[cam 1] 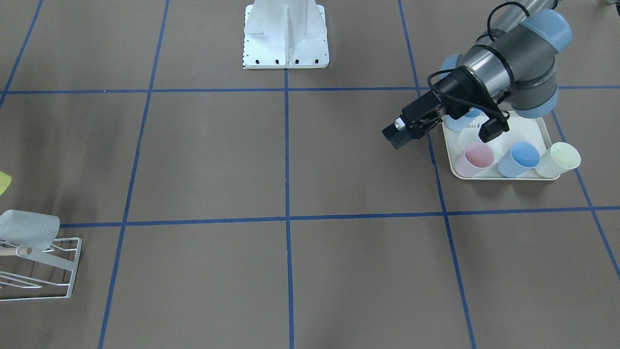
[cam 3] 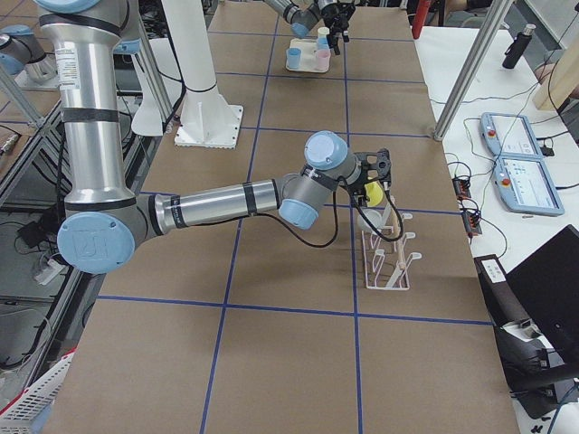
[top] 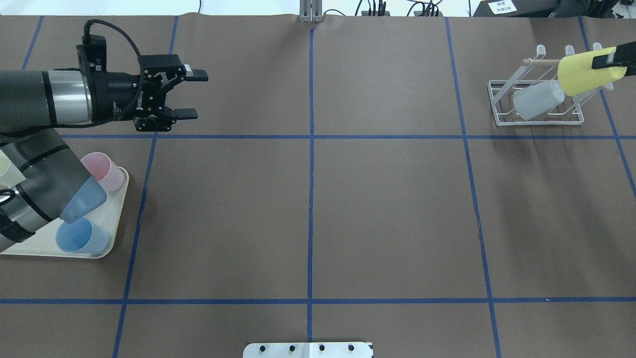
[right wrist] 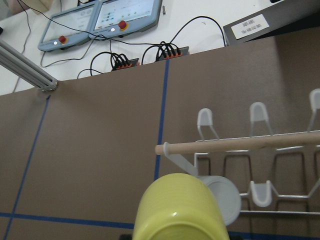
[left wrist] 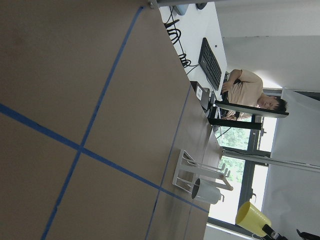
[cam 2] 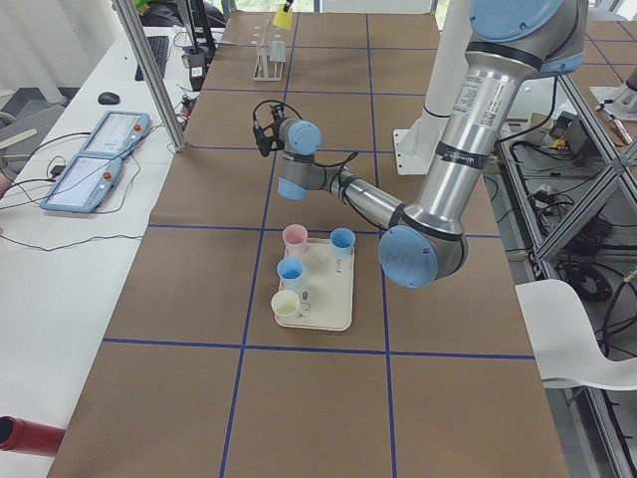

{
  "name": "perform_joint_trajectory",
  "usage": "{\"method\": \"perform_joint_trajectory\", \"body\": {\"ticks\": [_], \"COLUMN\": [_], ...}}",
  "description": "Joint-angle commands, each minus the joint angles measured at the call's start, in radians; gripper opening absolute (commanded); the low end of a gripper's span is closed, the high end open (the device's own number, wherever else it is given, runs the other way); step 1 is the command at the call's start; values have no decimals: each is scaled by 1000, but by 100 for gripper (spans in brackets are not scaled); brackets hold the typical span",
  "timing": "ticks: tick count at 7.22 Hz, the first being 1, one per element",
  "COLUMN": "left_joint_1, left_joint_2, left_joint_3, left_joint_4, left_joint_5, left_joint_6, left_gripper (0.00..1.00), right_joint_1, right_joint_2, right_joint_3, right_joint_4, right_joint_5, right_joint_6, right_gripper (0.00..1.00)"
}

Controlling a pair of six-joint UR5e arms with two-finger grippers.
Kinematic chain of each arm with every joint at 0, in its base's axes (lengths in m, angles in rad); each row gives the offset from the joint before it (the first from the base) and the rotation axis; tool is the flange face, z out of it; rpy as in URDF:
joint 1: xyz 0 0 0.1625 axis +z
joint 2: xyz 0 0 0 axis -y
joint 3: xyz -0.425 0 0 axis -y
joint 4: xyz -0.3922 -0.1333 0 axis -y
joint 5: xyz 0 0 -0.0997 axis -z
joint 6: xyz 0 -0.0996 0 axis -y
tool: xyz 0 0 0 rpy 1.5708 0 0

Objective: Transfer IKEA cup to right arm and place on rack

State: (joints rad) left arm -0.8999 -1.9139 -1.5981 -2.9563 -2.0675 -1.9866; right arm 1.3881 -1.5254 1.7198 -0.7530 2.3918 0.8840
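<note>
The right gripper [top: 607,60] is clamped on the yellow cup [top: 589,74], which lies tilted on its side in the air at one end of the rack [top: 536,115]. Only one black finger [top: 602,61] shows across the cup's wall. The rest of the gripper is cut off by the edge of the overhead view, and the wrist camera sees the cup's underside and the rack beyond. Whether the cup touches a prong or the wooden rod [right wrist: 240,145] cannot be told. A white cup [top: 539,99] already hangs on the rack just beside it. In the front view the rack is half out of frame and the yellow cup is a mere sliver at the edge.

The left gripper [top: 195,95] hovers well apart from all this, fingers spread wide with nothing between them. Its arm covers part of the tray [cam 1: 530,127]. Pink [cam 1: 474,157], blue [cam 1: 520,157] and cream [cam 1: 559,160] cups show there, and a second blue one [cam 1: 460,121] peeks from behind the wrist (mostly hidden).
</note>
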Motion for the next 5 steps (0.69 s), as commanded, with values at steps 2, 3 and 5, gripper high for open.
{"method": "perform_joint_trajectory", "body": {"ticks": [2,3,5], "left_joint_1": [-97,-90,-90], "left_joint_2": [71,94,101], "left_joint_3": [9,12,12], "left_joint_4": [112,114,112], "left_joint_5": [-111,-106,-106], "left_joint_6": [210,212,212], "left_gripper": [100,100,100], "right_joint_1": [37,20,0], "right_joint_2": [-1,2,20], "right_joint_3": [-18,-31,-92], "right_joint_4": [-195,-213,-230], "right_joint_5": [-14,-32,-37], "right_joint_6": [-223,-243,-272], "right_gripper": [19,19,19]}}
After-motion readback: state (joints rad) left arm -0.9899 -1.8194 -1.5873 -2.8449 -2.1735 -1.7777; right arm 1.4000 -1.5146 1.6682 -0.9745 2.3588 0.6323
